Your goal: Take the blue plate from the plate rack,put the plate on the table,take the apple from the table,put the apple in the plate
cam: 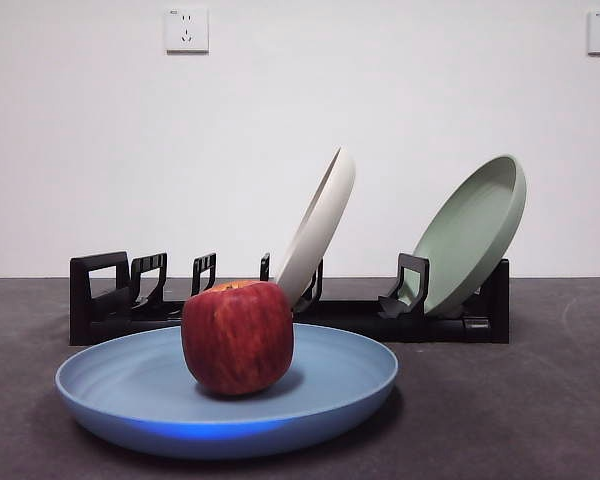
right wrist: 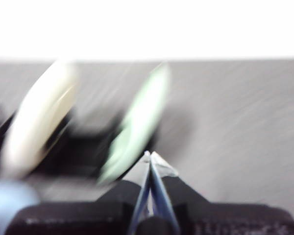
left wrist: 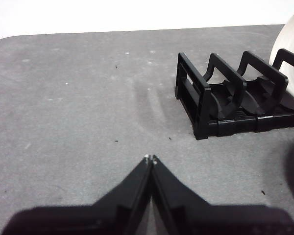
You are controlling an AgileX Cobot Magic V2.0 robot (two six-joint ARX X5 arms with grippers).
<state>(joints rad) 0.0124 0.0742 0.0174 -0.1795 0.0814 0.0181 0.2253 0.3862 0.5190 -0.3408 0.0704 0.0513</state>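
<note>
- The apple [cam: 238, 337] sits upright in the blue plate [cam: 130, 385], which lies flat on the table [cam: 520, 400] just in front of the plate rack [cam: 100, 300]
- The left gripper [left wrist: 150, 158] hangs over bare table near the rack's end, jaws pressed together
- The right gripper [right wrist: 149, 155], in a blurred view, has its jaws together, holding nothing

Left claw [left wrist: 150, 159]: matte black wedge jaws, pale tips. Right claw [right wrist: 150, 157]: black, blurred, pale tips.
</note>
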